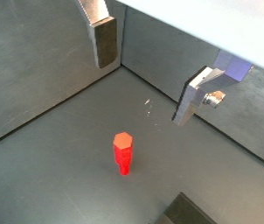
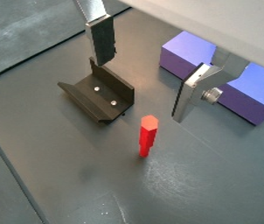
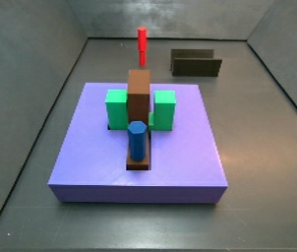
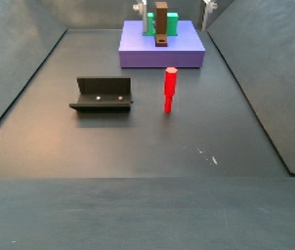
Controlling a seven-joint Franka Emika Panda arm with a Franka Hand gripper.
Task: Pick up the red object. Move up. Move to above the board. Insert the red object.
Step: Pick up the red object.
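The red object (image 1: 122, 153) is a slim red peg standing upright on the dark floor; it also shows in a wrist view (image 2: 148, 137) and in both side views (image 3: 142, 44) (image 4: 170, 90). The board (image 3: 178, 148) is a large purple-blue slab bearing a brown block (image 3: 140, 91), green blocks (image 3: 163, 108) and a blue peg (image 3: 137, 141); it also shows in a side view (image 4: 137, 54). My gripper (image 1: 144, 92) (image 2: 144, 87) is open and empty, well above the floor, with the red peg standing free below it, apart from both fingers.
The fixture (image 2: 100, 96) stands on the floor near the red peg, also in both side views (image 3: 195, 63) (image 4: 102, 95). Grey walls enclose the floor on all sides. A corner of the board (image 2: 191, 54) shows beside one finger.
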